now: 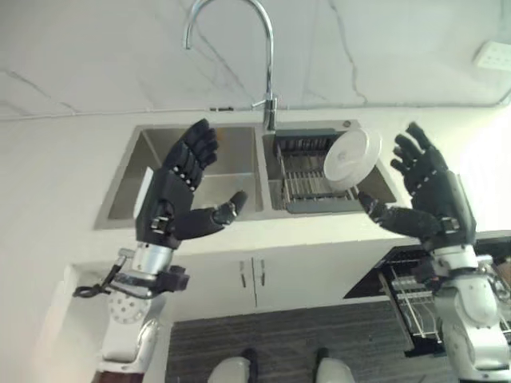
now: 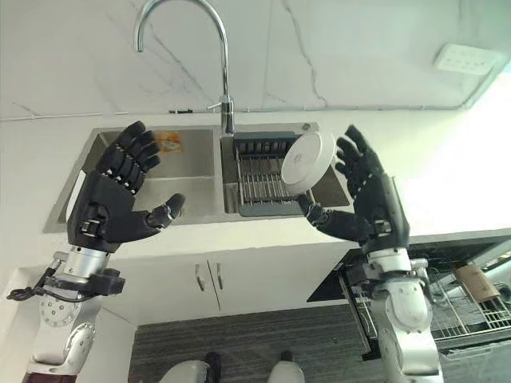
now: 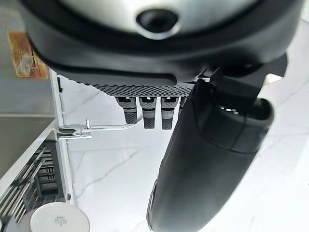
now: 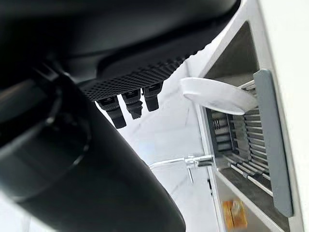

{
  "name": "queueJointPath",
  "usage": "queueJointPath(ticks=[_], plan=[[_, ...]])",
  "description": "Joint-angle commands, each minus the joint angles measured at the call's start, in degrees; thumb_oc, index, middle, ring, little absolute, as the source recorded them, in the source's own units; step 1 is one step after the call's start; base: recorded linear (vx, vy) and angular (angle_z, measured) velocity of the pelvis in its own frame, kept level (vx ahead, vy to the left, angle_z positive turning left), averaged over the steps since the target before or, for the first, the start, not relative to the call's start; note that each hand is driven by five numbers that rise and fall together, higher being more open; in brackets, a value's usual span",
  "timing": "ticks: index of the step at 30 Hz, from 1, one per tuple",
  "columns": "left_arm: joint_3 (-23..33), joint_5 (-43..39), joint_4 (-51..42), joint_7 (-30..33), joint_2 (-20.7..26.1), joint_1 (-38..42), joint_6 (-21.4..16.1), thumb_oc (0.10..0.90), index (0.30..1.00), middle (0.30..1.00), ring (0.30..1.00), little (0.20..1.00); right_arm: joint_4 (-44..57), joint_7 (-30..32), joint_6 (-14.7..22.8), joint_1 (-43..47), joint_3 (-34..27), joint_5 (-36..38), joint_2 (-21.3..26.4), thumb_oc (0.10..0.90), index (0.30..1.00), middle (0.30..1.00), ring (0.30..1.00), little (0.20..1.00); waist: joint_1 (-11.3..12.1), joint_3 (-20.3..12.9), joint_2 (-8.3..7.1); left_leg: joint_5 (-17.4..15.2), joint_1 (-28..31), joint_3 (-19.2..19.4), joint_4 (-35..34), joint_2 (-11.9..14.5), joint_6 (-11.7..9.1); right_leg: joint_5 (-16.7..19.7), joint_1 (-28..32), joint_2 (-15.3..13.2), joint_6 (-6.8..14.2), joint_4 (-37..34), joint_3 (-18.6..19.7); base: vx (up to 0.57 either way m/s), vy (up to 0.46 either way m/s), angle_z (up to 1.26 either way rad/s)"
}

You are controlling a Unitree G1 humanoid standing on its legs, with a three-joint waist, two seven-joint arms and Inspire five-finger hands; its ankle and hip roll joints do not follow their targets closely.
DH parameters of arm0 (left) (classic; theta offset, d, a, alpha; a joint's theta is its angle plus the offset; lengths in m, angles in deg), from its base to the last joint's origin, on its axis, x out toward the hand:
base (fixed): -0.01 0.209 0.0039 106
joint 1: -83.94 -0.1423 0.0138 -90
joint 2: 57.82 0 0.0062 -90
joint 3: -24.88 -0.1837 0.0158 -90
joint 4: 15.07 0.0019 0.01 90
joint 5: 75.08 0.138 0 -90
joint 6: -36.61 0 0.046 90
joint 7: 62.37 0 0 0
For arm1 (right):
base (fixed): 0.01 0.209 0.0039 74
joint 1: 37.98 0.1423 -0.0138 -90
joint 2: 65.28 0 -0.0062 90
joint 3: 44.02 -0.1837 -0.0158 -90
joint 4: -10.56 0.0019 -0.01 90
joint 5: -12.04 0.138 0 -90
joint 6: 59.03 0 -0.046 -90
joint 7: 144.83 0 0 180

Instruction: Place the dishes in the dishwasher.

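- Sitting in the right basin of the double sink [image 1: 120, 195], a dish rack [image 1: 307, 179] holds one white plate [image 1: 352, 157] propped on edge at its 3 o'clock side; the left basin holds a small orange item [image 2: 168, 142] at its far wall
- Right hand [image 1: 427, 191] hovers with fingers spread, gripping nothing, plate just at its 9 o'clock, not touching
- Left hand [image 1: 177, 191] is likewise spread wide and holding nothing, over the left basin
- Plate stands tilted, its underside facing the robot, leaning toward 1 o'clock
- Dishwasher rack [image 2: 447, 307] is pulled out at 4 o'clock, a brown bottle [image 2: 477, 282] lying in it
- Faucet [image 1: 267, 56] arches at 12 o'clock
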Motion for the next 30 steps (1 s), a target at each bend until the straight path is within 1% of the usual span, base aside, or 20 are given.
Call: queueJointPath(ticks=[1,3,4,6,7,8,9,10,12,13,18,20,22,25,27,30], plan=[[-0.08,-4.41,-6.54,-2.11,0.58,4.86,-4.58,0.800,0.900,0.900,0.900,0.900,3.93,-0.12,1.58,5.09,-3.10,4.58,3.36,0.800,0.900,0.900,0.900,0.900,-1.47,-3.32,-0.63,-8.90,9.86,2.44,0.31,4.92,-4.27,-3.06,1.49,0.84,0.20,-1.72,-2.97,0.07,-0.316,0.68],[-0.47,-5.42,-6.75,-2.99,-0.08,4.59,-4.78,0.800,0.900,0.900,0.900,0.900,3.88,0.50,0.57,4.81,-3.52,4.38,3.66,0.800,0.900,0.900,0.900,0.900,-1.29,-3.07,-1.31,-7.60,10.56,2.33,0.31,3.95,-4.28,-3.38,2.07,0.75,-0.80,-1.72,-3.22,0.04,-0.224,0.47],[-0.69,-5.43,-6.57,-3.43,-0.60,4.26,-5.22,0.800,0.900,0.900,0.900,0.900,3.54,0.06,0.23,4.58,-3.54,3.40,3.60,0.800,0.900,0.900,0.900,0.900,-1.23,-2.88,-1.34,-7.89,10.35,2.43,0.31,2.78,-3.90,-3.60,2.51,1.00,-1.15,-1.72,-3.36,0.01,-0.105,0.17],[-0.83,-5.46,-5.84,-4.18,-0.61,4.33,-5.64,0.800,0.900,0.900,0.900,0.900,3.22,0.39,0.66,4.64,-3.29,2.63,3.69,0.800,0.900,0.900,0.900,0.900,-1.45,-2.78,-0.35,-8.25,8.85,3.16,0.31,2.72,-3.80,-3.95,2.82,1.61,-0.86,-1.72,-4.41,-0.03,0.006,0.05],[-1.01,-5.71,-5.59,-4.54,-0.42,4.52,-5.72,0.800,0.900,0.900,0.900,0.900,3.09,0.89,0.84,4.89,-3.24,2.83,3.89,0.800,0.900,0.900,0.900,0.900,-1.69,-2.68,0.52,-7.77,7.61,4.19,0.31,3.47,-4.05,-4.10,2.99,1.83,-0.64,-1.72,-5.53,-0.04,0.063,0.31],[-1.21,-5.94,-5.34,-4.81,-0.32,4.61,-5.77,0.800,0.900,0.900,0.900,0.900,2.78,1.29,1.12,5.13,-3.23,2.98,3.88,0.800,0.900,0.900,0.900,0.900,-2.19,-2.80,1.03,-7.62,7.24,5.25,0.31,4.43,-4.12,-4.21,2.98,1.79,-0.64,-1.72,-6.36,-0.03,0.086,0.38],[-1.56,-5.89,-4.84,-5.21,-0.39,4.76,-5.85,0.800,0.900,0.900,0.900,0.900,2.38,1.97,1.48,5.30,-3.28,2.93,3.54,0.800,0.900,0.900,0.900,0.900,-2.36,-3.01,1.56,-7.36,6.85,5.19,0.31,5.31,-4.43,-4.25,3.23,1.71,-0.73,-1.72,-7.27,-0.01,0.068,0.42],[-1.83,-5.71,-4.57,-5.20,-0.44,4.93,-5.99,0.800,0.900,0.900,0.900,0.900,2.22,2.32,1.49,5.49,-3.18,2.93,3.43,0.800,0.900,0.900,0.900,0.900,-2.47,-3.11,1.66,-7.45,6.81,4.85,0.31,5.27,-4.44,-4.28,3.26,1.73,-0.72,-1.72,-7.33,0.00,0.074,0.27],[-3.06,-4.24,-3.50,-4.04,-0.54,5.85,-6.51,0.800,0.900,0.900,0.900,0.900,1.42,4.08,1.34,6.77,-2.31,4.16,2.81,0.800,0.900,0.900,0.900,0.900,-2.64,-3.40,2.02,-8.56,6.80,3.10,0.31,4.27,-4.18,-4.28,3.35,1.77,-0.37,-1.72,-6.96,0.01,0.104,0.17],[-3.37,-3.64,-3.09,-3.08,-0.24,6.31,-6.58,0.800,0.900,0.900,0.900,0.900,0.92,4.38,1.22,6.82,-2.54,5.69,2.23,0.800,0.900,0.900,0.900,0.900,-3.04,-3.65,2.25,-9.17,7.08,3.17,0.31,4.40,-4.05,-4.31,3.56,1.70,-0.06,-1.72,-6.90,0.02,0.103,0.02],[-3.10,-3.36,-3.02,-2.63,0.11,6.72,-5.69,0.800,0.900,0.900,0.900,0.900,1.03,6.23,1.05,6.59,-2.68,7.01,0.57,0.800,0.900,0.900,0.900,0.900,-3.06,-4.22,2.25,-10.11,7.61,3.77,0.31,4.41,-3.57,-4.25,4.25,0.62,0.70,-1.72,-7.69,0.03,0.093,-0.02],[-3.41,-3.04,-2.72,-2.41,0.39,7.12,-5.53,0.800,0.900,0.900,0.900,0.900,0.77,7.81,2.05,7.10,-2.54,6.89,0.15,0.800,0.900,0.900,0.900,0.900,-2.84,-4.36,2.21,-10.51,7.74,3.94,0.31,4.22,-3.23,-4.21,4.53,0.26,0.94,-1.72,-7.98,0.02,0.085,0.02],[-3.80,-3.07,-2.49,-2.19,0.50,7.52,-5.26,0.800,0.900,0.900,0.900,0.900,0.41,8.47,2.25,7.58,-2.34,6.96,-0.08,0.800,0.900,0.900,0.900,0.900,-2.62,-4.43,2.14,-10.71,7.75,3.93,0.31,4.06,-3.02,-4.14,4.63,0.06,1.13,-1.72,-8.09,0.01,0.064,0.02],[-4.52,-3.05,-2.12,-2.08,0.95,7.75,-5.11,0.800,0.900,0.900,0.900,0.900,-1.06,10.89,1.04,9.16,-1.55,6.89,0.35,0.800,0.900,0.900,0.900,0.900,-1.93,-4.47,1.77,-11.04,8.02,4.45,0.31,3.89,-2.45,-4.04,4.88,-0.40,1.40,-1.72,-8.26,0.01,0.055,0.01],[-5.20,-2.64,-1.77,-1.81,1.24,7.91,-4.93,0.800,0.900,0.900,0.900,0.900,-3.98,13.99,1.40,11.12,-1.21,7.27,0.71,0.800,0.900,0.900,0.900,0.900,-1.02,-4.64,1.40,-11.29,8.08,4.74,0.31,3.73,-1.88,-4.16,5.19,-0.55,1.42,-1.72,-8.26,0.02,0.050,-0.06],[-5.50,-2.67,-1.53,-1.54,1.47,8.10,-4.74,0.800,0.900,0.900,0.900,0.900,-5.52,15.26,1.59,11.90,-1.38,8.36,0.62,0.800,0.900,0.900,0.900,0.900,-0.65,-4.79,1.24,-11.34,8.02,4.68,0.31,3.55,-1.69,-4.29,5.33,-0.42,1.37,-1.72,-8.06,0.01,0.012,-0.04]])
